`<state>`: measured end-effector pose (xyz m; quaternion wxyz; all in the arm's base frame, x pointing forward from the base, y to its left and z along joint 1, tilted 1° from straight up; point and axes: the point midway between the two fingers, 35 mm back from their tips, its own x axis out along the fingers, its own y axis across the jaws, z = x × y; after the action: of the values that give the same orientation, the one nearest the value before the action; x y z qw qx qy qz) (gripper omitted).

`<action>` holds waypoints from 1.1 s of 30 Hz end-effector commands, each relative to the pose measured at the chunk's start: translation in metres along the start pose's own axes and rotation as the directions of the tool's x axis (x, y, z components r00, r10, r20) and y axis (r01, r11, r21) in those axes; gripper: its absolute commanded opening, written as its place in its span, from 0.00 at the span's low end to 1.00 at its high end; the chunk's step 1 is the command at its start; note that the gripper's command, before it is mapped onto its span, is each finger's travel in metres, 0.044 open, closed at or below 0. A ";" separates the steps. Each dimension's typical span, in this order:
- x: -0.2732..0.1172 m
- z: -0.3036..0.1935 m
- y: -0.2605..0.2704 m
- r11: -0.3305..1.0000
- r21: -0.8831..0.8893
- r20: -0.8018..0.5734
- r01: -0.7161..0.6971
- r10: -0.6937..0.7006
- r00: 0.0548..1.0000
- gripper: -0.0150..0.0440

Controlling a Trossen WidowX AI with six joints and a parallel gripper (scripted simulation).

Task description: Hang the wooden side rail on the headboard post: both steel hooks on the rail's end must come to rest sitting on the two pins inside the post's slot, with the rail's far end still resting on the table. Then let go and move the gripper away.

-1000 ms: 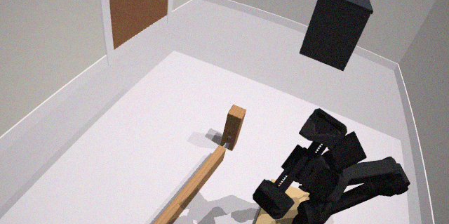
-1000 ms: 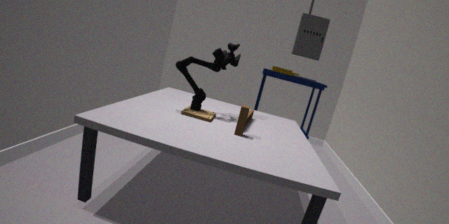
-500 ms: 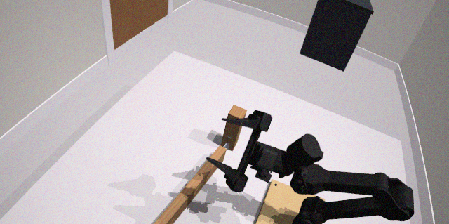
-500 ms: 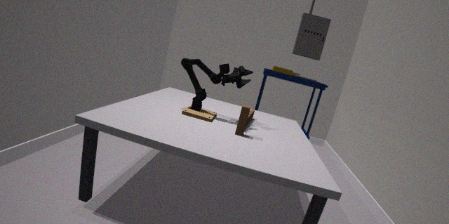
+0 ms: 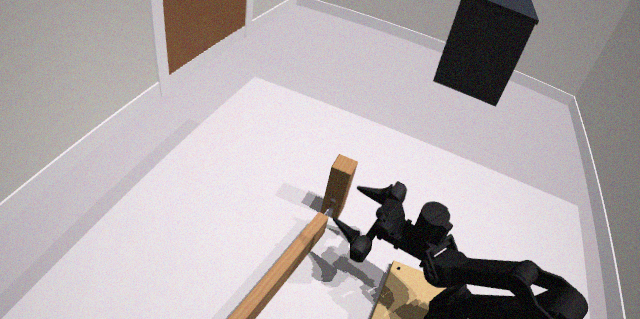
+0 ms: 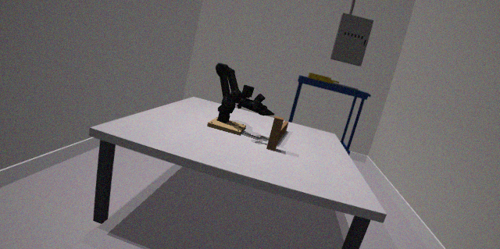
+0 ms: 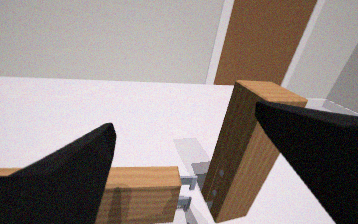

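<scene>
Beside the headboard post, an open gripper points down at an angle

Next to the headboard post (image 5: 341,186) (image 6: 275,133) (image 7: 245,150), which stands upright on the table (image 5: 200,184) (image 6: 234,155) (image 7: 55,115), the gripper (image 5: 345,204) (image 6: 273,115) (image 7: 186,118) hangs with its fingers spread wide and nothing between them. In the top view one fingertip points toward the post's upper part and the other toward its lower part, near the rail's end. The black arm (image 5: 492,273) (image 6: 228,81) rises from a wooden base board (image 5: 400,279) (image 6: 216,125) on the same side of the post as the gripper. From its raised elbow, the highest part of the arm in the exterior view, it folds down and forward, so that the wrist slopes toward the post with the fingers lowest. In the wrist view, one finger overlaps the post's top and the other overlaps part of the rail.

The wooden side rail (image 5: 280,269) (image 6: 284,126) (image 7: 145,177) lies low, stretching away from the post, its hooked end nearest to it. Two steel hooks (image 7: 189,182) project from that end toward the post's slotted face, one above the other. In the wrist view they appear just short of the post, outside its slot, off the pins.
</scene>
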<state>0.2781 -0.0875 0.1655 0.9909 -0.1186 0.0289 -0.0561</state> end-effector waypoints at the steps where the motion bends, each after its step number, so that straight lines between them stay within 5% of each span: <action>1: -0.024 -0.058 -0.022 0.973 0.187 -0.163 0.138 -0.108 0.981 1.00; 33: -0.019 -0.065 -0.026 0.950 0.246 -0.230 0.191 -0.134 0.964 1.00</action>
<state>0.2449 -0.1235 0.1081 0.9842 0.0021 0.1044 -0.1427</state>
